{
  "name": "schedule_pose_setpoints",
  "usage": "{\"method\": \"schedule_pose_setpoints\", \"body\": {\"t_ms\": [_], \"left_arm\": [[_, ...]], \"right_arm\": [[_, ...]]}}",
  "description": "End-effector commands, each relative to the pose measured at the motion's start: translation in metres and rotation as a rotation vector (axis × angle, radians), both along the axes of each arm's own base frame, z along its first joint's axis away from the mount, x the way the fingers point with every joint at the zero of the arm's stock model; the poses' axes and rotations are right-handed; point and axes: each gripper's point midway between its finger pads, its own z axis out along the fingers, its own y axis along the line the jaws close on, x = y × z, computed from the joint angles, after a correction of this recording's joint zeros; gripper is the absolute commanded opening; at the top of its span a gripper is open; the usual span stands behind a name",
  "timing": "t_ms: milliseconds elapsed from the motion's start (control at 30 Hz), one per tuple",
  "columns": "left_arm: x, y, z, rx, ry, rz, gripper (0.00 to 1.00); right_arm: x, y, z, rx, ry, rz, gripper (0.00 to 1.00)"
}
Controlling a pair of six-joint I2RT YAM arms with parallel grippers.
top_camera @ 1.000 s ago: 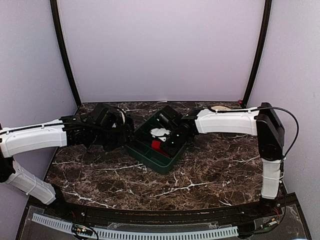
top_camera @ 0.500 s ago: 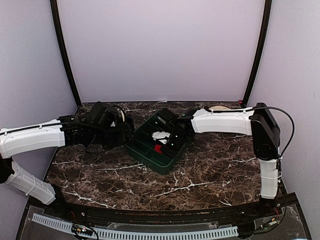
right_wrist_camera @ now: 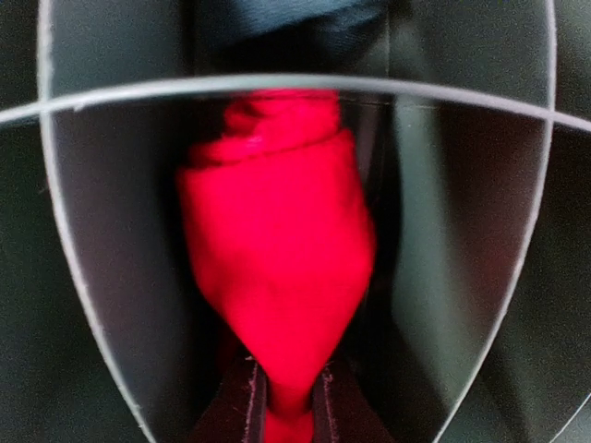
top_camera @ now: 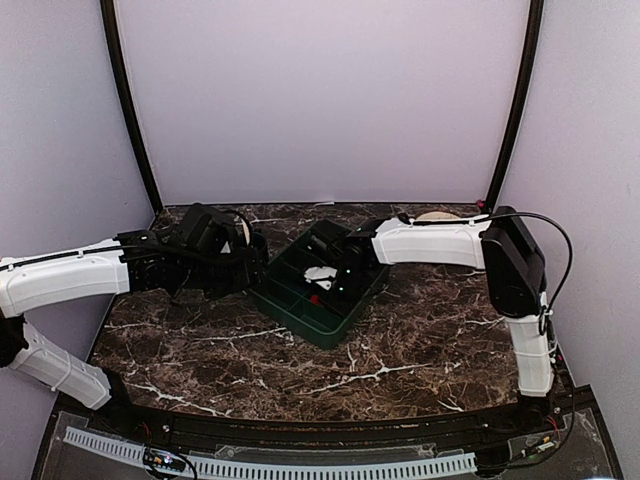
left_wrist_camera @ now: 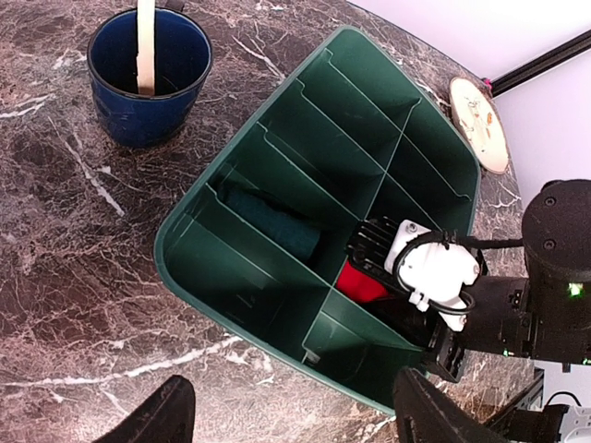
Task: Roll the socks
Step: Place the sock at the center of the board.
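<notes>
Step in hand, as I read it: stowing, not rolling. Both socks already look bundled.

Right gripper (right_wrist_camera: 288, 408) is closed tight on the lower end of the red sock (right_wrist_camera: 277, 249), the fabric pinched between both fingers. It reaches down into one cell of the green compartment tray (left_wrist_camera: 159, 254). The sock hangs inside the cell walls; whether it touches the floor, cannot tell. No white patches show.

The dark teal sock (left_wrist_camera: 272, 220) lies rolled in the neighbouring cell, just across a divider, and nothing touches it.

Left gripper (left_wrist_camera: 294, 397) is spread wide and holds nothing. It hovers over the marble table (left_wrist_camera: 55, 212) just beside the tray's near rim, not touching it.

Also on the table: a blue cup (left_wrist_camera: 115, 101) with a pale stick (left_wrist_camera: 146, 46) standing in it, apart from the tray, and a round pale disc (left_wrist_camera: 478, 125) by the tray's far corner.

Next move calls for:
- seat the red bundle on the cell floor
- open the fingers
- pull straight up, so the fabric doesn't drag out or catch a divider

Risk: the roll may loosen on release. The left arm likely isn't needed, unless the tray slides.
</notes>
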Motion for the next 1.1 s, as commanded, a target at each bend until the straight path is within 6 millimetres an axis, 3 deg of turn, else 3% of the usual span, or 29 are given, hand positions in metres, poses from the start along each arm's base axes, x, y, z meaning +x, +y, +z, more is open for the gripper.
{"method": "schedule_pose_setpoints", "body": {"t_ms": [0,133,333,667,900,1067], "left_arm": [[-0.002,0.005,0.002,0.024,-0.027,-0.011,0.76],[-0.001,0.005,-0.001,0.034,-0.024,-0.015,0.76],[-0.001,0.005,-0.004,0.04,-0.019,-0.016,0.77],[-0.001,0.005,-0.004,0.039,-0.013,-0.013,0.77],[0.001,0.008,0.001,0.054,-0.033,-0.004,0.77],[0.007,0.014,0.01,0.095,-0.081,0.006,0.77]], "right_arm": [[0.005,-0.001,0.0,0.011,0.029,-0.033,0.01],[0.008,-0.002,0.0,0.03,0.038,-0.048,0.1],[0.009,-0.003,0.003,0.043,0.035,-0.05,0.33],[0.01,-0.001,0.017,0.073,0.019,-0.046,0.39],[0.017,0.002,0.048,0.113,-0.034,-0.044,0.41],[0.021,0.003,0.082,0.168,-0.088,-0.059,0.42]]}}
